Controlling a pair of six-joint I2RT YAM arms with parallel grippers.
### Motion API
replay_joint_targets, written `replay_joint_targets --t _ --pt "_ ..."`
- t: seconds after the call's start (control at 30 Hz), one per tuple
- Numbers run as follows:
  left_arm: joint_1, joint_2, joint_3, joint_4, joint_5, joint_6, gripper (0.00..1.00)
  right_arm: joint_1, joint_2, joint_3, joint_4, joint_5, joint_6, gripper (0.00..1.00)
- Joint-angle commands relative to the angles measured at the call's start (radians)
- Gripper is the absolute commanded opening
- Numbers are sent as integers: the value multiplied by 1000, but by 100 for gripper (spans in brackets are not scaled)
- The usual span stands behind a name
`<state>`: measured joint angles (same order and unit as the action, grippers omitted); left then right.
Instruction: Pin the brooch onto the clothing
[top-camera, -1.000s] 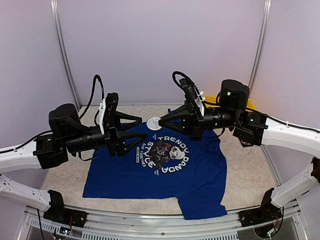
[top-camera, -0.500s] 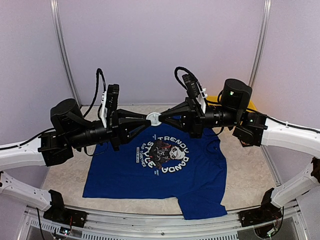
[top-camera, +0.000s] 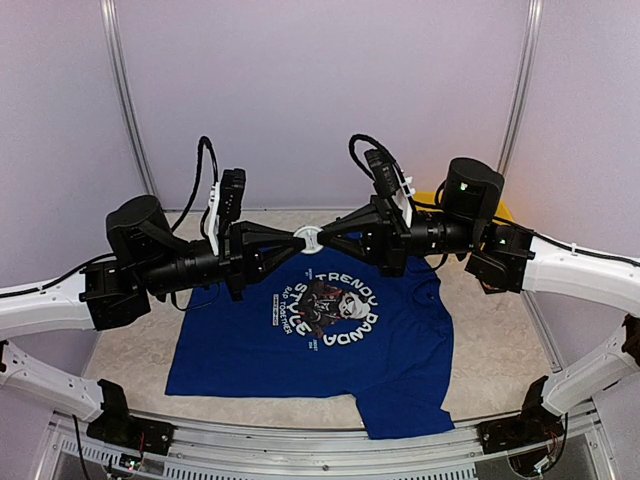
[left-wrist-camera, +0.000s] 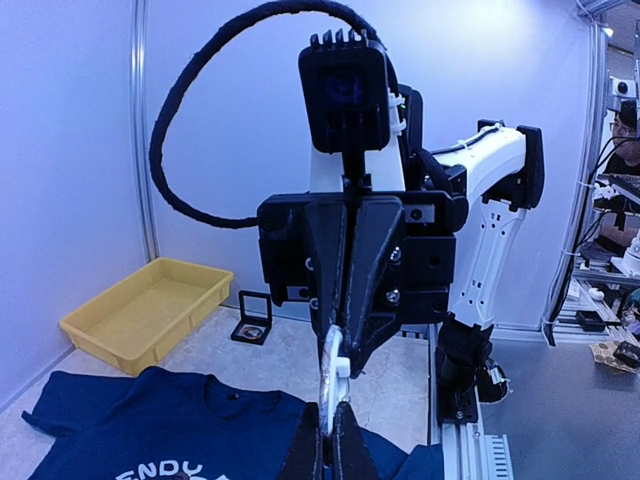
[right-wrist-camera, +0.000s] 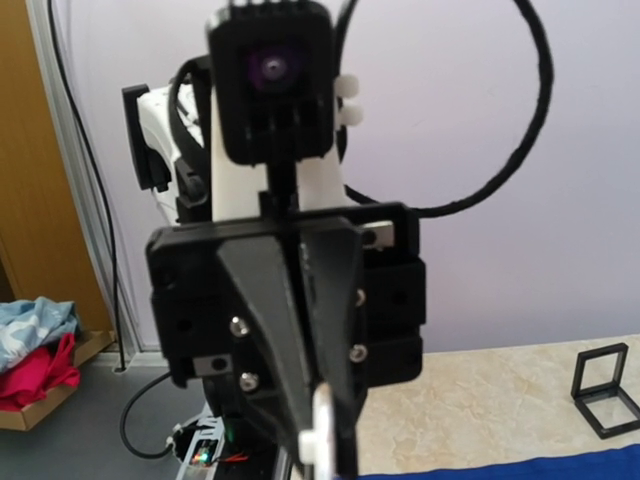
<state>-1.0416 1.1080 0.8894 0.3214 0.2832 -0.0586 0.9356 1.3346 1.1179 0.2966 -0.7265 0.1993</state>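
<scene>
The brooch (top-camera: 309, 237), a white round disc, hangs in the air above the collar of the clothing (top-camera: 330, 340), a royal-blue T-shirt with a white panda print lying flat on the table. My left gripper (top-camera: 298, 238) and right gripper (top-camera: 320, 237) meet tip to tip on it from opposite sides. In the left wrist view the brooch (left-wrist-camera: 332, 385) stands edge-on, with my left gripper (left-wrist-camera: 328, 442) shut on its lower rim and the right one pinching its upper part. In the right wrist view the brooch (right-wrist-camera: 322, 435) shows at the bottom edge; my own right fingers are hidden there.
A yellow tray (left-wrist-camera: 150, 310) stands at the back right of the table, with a small black-framed box (left-wrist-camera: 254, 318) beside it. A metal rail (top-camera: 330, 450) runs along the near edge. A pile of clothes (right-wrist-camera: 35, 350) lies off the table.
My left gripper has moved right to the brooch held by the right gripper and closed on it. The right arm has barely moved.
</scene>
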Motion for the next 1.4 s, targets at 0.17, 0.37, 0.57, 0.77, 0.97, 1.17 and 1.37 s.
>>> replay_joint_targets --t 0.17,0.37,0.57,0.77,0.97,1.17,1.37 --pt "-2 1 22 4 31 -9 0 -5 -23 13 -53 2 -36 0" --pt "-5 -5 25 -13 25 13 0 -6 -16 35 -111 27 -40 48" --pt "-9 -4 22 -17 47 47 0 -6 16 54 -112 -6 -14 55" --pt "-9 3 30 -30 56 57 0 -7 46 84 -132 -23 -16 51" --pt "-12 2 25 -17 88 69 0 -6 52 93 -164 -12 -26 35" --pt "-19 -4 18 -33 161 125 0 -6 68 107 -177 -9 -27 18" --pt "-65 -17 14 -38 175 184 0 -6 100 138 -234 23 -27 12"
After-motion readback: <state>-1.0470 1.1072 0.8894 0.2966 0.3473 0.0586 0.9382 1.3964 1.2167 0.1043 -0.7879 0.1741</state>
